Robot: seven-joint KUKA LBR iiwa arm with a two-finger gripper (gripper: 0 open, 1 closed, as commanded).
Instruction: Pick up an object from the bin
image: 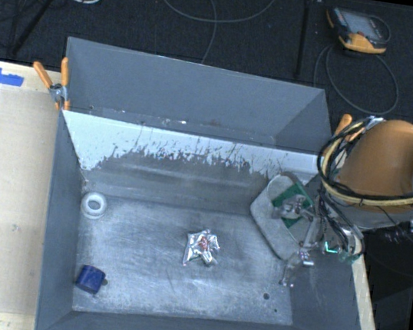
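No text seems readable anywhere here.

**Things on the bin floor**

The grey metal bin [199, 113] has a scratched floor. On it lie a crumpled silver wrapper [202, 247] near the middle, a white ring [94, 204] by the left wall and a small blue piece [90, 279] in the near-left corner.
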